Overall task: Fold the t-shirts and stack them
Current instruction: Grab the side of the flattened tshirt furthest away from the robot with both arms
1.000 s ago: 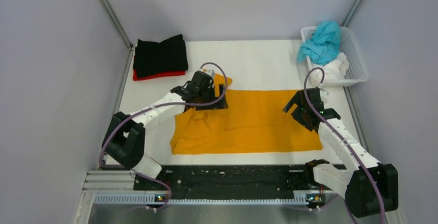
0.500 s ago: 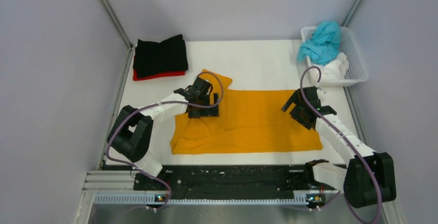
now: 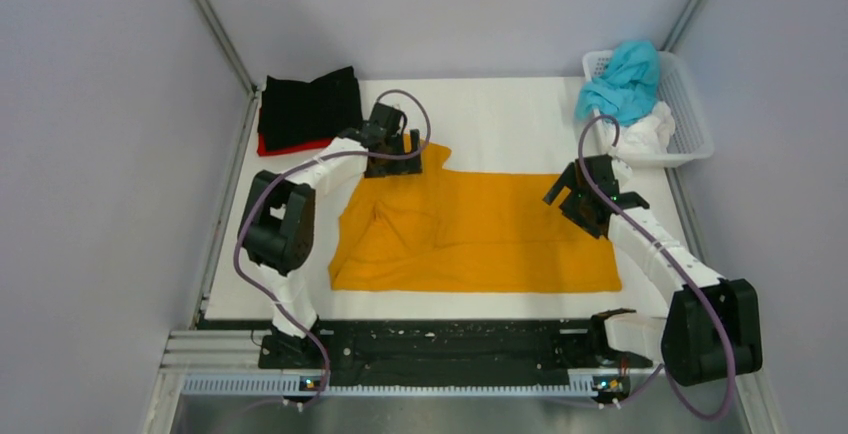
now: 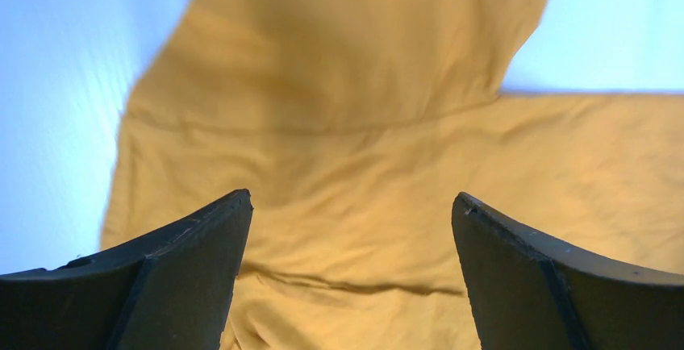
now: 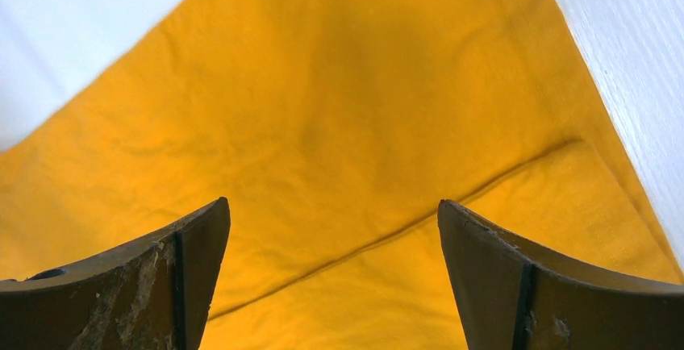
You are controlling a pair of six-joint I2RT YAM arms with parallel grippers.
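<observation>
Over orange shirt (image 3: 490,239), at its far-left sleeve (image 4: 363,43): left gripper (image 4: 351,201) fingers spread, empty, likely poised to fold it in | right gripper (image 5: 332,205) splayed, empty, above its right hem | black shirt (image 3: 310,104) folded on red shirt (image 3: 295,144) far-left of it, as stack | teal shirt (image 3: 622,79), white shirt (image 3: 650,134) in basket (image 3: 695,104) far-right, unfolded

Orange t-shirt (image 3: 490,234) lies spread flat mid-bench (image 3: 500,114), long axis running 9 to 3 o'clock, with a rumpled ridge near its 9 o'clock end. Left hand (image 3: 398,162) sits over the sleeve at the shirt's 11 o'clock corner. Right hand (image 3: 562,197) is over the 3 o'clock edge. Black t-shirt (image 3: 310,106) lies folded on red t-shirt (image 3: 285,146) in the bench's 10 o'clock corner. Basket (image 3: 692,104) at 2 o'clock holds the crumpled teal t-shirt (image 3: 622,79) and white t-shirt (image 3: 645,134).
</observation>
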